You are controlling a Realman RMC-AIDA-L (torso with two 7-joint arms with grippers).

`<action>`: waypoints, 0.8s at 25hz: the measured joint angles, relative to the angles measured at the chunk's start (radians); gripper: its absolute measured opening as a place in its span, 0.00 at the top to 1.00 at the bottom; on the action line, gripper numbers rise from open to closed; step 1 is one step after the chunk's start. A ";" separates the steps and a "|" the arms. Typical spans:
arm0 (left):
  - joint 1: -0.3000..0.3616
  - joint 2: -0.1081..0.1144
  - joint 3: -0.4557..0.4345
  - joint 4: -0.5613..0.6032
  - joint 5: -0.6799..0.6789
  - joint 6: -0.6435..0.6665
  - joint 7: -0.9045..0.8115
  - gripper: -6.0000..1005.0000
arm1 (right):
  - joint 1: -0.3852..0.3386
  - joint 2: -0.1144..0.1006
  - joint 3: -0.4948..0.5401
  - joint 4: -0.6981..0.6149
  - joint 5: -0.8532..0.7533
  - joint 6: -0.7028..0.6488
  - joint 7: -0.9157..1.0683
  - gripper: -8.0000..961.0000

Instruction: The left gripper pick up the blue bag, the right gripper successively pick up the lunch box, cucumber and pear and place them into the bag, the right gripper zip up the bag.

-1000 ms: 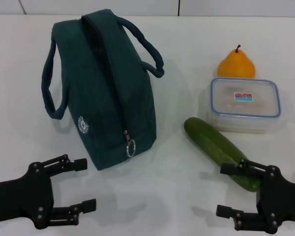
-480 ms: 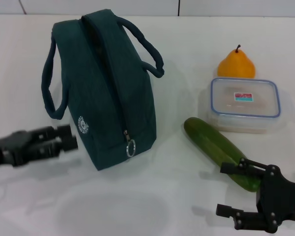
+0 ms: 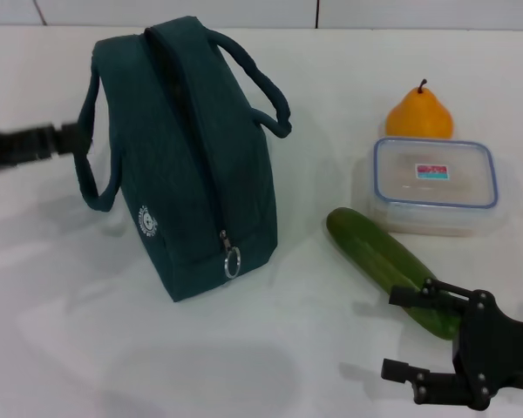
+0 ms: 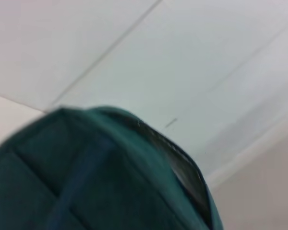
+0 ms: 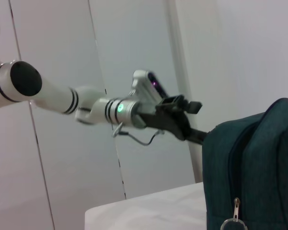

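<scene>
- The blue bag (image 3: 187, 157) stands upright on the white bench (image 3: 314, 331), its top zipper open, though nothing inside it can be seen; a ring pull (image 3: 232, 261) hangs at its near end.
- The lunch box (image 3: 434, 183) sits lid-on, beyond the right pincer (image 3: 414, 335); its clear walls show no distinct contents.
- The left pincer (image 3: 70, 139) has risen from its low spot near the bench edge a second ago and now sits beside the bag's left handle loop (image 3: 91, 148), at about the height of the bag's upper side; blur hides whether its fingers are spread or closed.
- The right pincer has stayed put, fingers spread wide and gripping nothing, its upper finger lying over the near tip of the cucumber (image 3: 388, 266).
- Bag, box, cucumber and pear (image 3: 418, 113) lie where they were.
- The bag is dark teal woven fabric with a round white logo (image 3: 147, 223).
- The box is clear plastic with rounded corners, a blue-rimmed lid and a red-and-teal label.
- The cucumber is long, smooth and dark green, lying slantwise from the right pincer towards the bag.
- The orange-yellow pear, with a short dark stem, stands just behind the box.
</scene>
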 joint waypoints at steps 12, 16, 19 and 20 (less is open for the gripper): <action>-0.181 -0.012 0.112 0.373 0.271 -0.090 -0.452 0.13 | 0.003 0.000 0.003 0.000 0.012 0.003 0.001 0.15; -0.225 -0.010 0.169 0.380 0.346 -0.090 -0.529 0.13 | 0.003 0.000 0.002 -0.001 0.023 0.012 0.002 0.15; -0.244 -0.008 0.195 0.381 0.377 -0.090 -0.567 0.13 | 0.003 0.000 0.000 -0.001 0.027 0.023 0.002 0.15; -0.249 -0.008 0.197 0.381 0.383 -0.090 -0.574 0.13 | 0.003 0.000 -0.001 -0.001 0.027 0.029 0.002 0.15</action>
